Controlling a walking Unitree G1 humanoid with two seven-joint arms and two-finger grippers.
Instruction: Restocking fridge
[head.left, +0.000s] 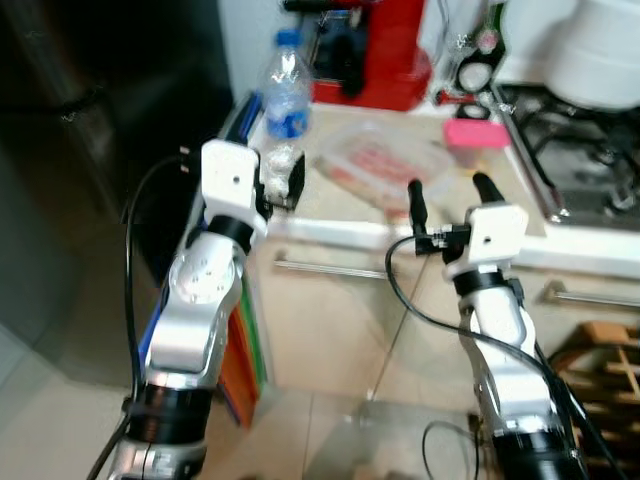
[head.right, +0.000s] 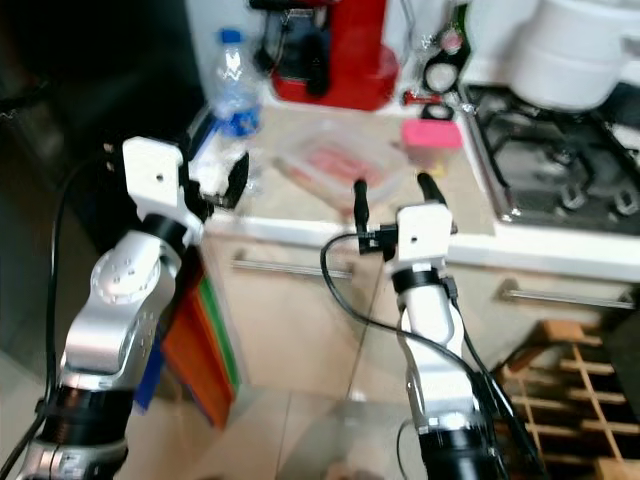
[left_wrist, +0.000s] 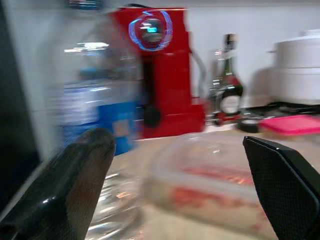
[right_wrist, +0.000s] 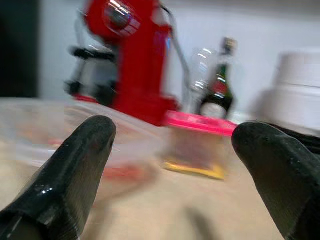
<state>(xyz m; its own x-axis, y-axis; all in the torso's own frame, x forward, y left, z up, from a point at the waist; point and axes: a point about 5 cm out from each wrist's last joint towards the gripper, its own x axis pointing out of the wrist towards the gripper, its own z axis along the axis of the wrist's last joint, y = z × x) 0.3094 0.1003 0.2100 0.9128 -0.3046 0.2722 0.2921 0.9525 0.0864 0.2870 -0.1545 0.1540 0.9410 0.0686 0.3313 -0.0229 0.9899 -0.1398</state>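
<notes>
One water bottle (head.left: 286, 100) with a blue cap and a blue label stands upright at the left end of the counter (head.left: 330, 215); the label's writing is too blurred to read. Just beside it lies one clear plastic tray (head.left: 385, 165) holding something red, and one small tub with a pink lid (head.left: 475, 140) sits further right, near the stove (head.left: 590, 160). One red coffee machine (head.left: 375, 50) stands at the back of the counter, with one dark glass bottle (left_wrist: 229, 87) next to it and one white pot (head.left: 605, 45) on the stove.

The left gripper (head.left: 282, 180) is at the counter's edge near the foot of the water bottle, its two fingers spread apart with nothing between them. The right gripper (head.left: 447, 192) hovers at the counter's front edge before the tray and the tub, fingers likewise spread wide and empty. One dark fridge (head.left: 90, 120) stands to the left of the counter
</notes>
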